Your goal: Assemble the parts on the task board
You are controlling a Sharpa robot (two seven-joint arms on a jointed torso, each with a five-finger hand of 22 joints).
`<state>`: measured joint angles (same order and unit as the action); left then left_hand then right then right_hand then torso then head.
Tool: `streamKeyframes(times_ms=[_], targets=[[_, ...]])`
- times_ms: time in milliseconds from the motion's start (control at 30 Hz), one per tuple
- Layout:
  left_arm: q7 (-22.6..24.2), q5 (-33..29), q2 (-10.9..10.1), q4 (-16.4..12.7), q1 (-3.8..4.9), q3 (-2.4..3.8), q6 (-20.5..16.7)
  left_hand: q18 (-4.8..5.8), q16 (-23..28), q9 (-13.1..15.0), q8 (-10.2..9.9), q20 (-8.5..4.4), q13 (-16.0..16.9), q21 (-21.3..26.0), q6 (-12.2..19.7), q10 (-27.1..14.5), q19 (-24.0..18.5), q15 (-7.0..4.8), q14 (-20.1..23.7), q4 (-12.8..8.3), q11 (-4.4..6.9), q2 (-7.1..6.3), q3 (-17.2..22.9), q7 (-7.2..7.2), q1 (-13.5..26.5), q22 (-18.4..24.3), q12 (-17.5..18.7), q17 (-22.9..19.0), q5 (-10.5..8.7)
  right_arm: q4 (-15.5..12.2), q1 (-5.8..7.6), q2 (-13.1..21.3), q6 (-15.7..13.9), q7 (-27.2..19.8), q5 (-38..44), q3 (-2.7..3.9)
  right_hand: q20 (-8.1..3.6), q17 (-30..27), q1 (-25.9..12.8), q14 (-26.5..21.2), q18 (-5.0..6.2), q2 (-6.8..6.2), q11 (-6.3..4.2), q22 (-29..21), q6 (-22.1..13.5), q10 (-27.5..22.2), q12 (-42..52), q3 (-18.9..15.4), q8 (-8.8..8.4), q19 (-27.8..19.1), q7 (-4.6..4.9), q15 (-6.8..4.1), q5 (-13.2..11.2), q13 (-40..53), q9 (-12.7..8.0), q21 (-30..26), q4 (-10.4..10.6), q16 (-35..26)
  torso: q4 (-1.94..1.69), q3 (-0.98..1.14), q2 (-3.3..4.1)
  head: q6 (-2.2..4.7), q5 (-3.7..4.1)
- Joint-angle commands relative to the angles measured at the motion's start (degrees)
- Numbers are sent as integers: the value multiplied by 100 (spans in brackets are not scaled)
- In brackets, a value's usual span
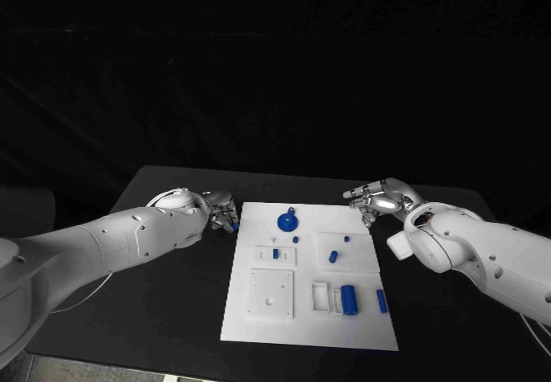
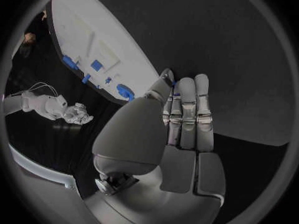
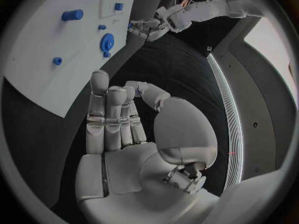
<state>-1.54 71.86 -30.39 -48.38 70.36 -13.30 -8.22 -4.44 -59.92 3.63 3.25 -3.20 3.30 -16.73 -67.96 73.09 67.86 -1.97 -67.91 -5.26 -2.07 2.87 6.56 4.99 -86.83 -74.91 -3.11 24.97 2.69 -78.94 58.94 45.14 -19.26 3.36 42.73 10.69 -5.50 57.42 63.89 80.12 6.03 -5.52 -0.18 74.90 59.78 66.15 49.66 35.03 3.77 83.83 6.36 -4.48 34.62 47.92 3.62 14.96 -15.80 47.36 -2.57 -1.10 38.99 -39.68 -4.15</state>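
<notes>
My left hand [image 1: 218, 213] pinched a blue part [image 2: 176, 84] just left of the board [image 1: 259, 318]; my right hand [image 1: 377, 199] hovered empty, fingers curled. Other parts lay loose; assembly looked barely begun.

Left hand [image 1: 218, 213]: at 9 o'clock, fingers [image 2: 187, 109] together, something small and blue pinched against the thumb. Right hand [image 1: 379, 199]: at 2 o'clock, fingers [image 3: 109, 114] loosely curled, holding nothing.

You have one flat white rectangular task board [image 1: 308, 318], seven small blue plastic parts [image 1: 349, 298] on it, and two silver many-fingered hands [image 1: 221, 213].
</notes>
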Motion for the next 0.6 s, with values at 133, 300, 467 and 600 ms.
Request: streamKeyframes(times_ms=[133,300,467,600], targets=[[92,-17,36,4,-113,-37,121,88,-125,15,38,1,18,-196,-81,148,-94,-9,-28,-150,15,27,20,7,222,-138,-52,62,28,-20,-3,-8,92,-29,41,2,7,5,24,-39,106,-10,-13,106,2,-33,-11,22,-23,-11,34,15,-36,2,-6,-27,1,-22,5,2,2,-5,0],[95,-43,16,-9,-136,-37,-57,109,-271,30,39,-8,25,-232,-123,341,-79,-21,-30,-138,66,-69,-141,-23,356,-120,-88,132,30,-29,-3,-6,89,-31,41,2,8,9,23,-37,105,-2,-14,103,10,-34,-8,13,-23,-13,32,14,-34,5,-6,-28,4,-17,-4,10,-1,2,12],[104,-88,-12,-42,-144,-38,-278,123,-273,22,30,9,22,-163,9,295,-50,11,-16,-8,23,-245,-365,-25,614,-80,-68,122,112,-50,-3,-5,83,-33,41,2,8,9,23,-37,105,-2,-14,103,10,-34,-8,13,-23,-13,32,14,-34,5,-6,-28,4,-17,-3,6,0,16,13],[57,-47,-15,-74,-171,-38,-464,113,-271,31,39,31,24,8,46,288,41,25,-33,164,11,-339,-682,-32,685,-38,-81,93,282,-76,-3,-6,80,-35,41,2,7,9,23,-37,105,-2,-14,103,9,-35,-8,13,-23,-12,32,14,-32,5,-6,-28,4,-18,1,1,2,15,10]])
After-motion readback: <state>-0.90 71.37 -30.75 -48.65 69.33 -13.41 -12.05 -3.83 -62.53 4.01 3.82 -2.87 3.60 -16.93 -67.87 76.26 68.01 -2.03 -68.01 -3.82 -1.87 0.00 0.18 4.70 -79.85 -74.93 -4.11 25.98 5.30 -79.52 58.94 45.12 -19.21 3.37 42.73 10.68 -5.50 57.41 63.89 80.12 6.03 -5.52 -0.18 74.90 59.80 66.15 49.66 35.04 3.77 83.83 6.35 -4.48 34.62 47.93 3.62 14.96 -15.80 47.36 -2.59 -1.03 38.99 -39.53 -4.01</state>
